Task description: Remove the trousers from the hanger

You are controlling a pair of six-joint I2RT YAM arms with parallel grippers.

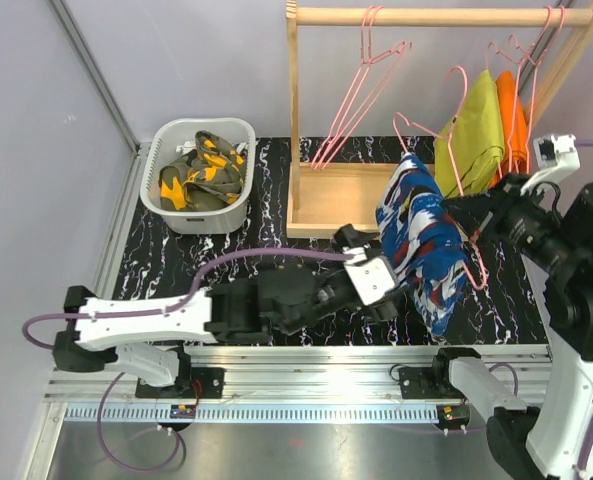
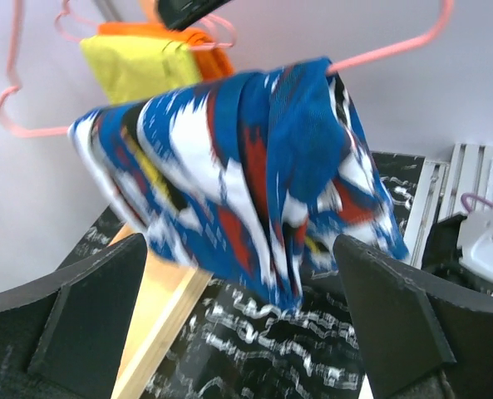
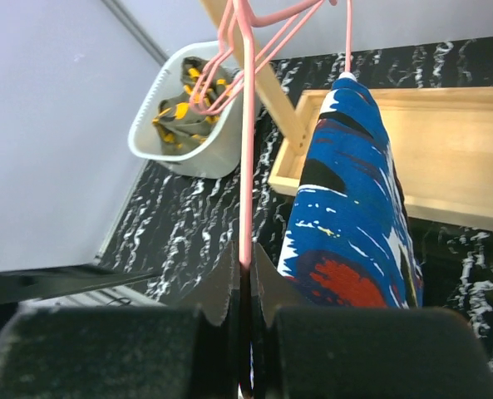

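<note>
The blue trousers with white-red print hang folded over a pink hanger above the mat. My right gripper is shut on that hanger's wire, with the blue trousers just left of its fingers. My left gripper is open and empty, its jaws wide apart just below and in front of the trousers' lower edge. The olive camouflage trousers lie in a white basket. The black-white-grey trousers are out of view.
A wooden rack with a base tray stands at the back and carries empty pink hangers, a lime-green garment and an orange garment. A black marbled mat covers the table.
</note>
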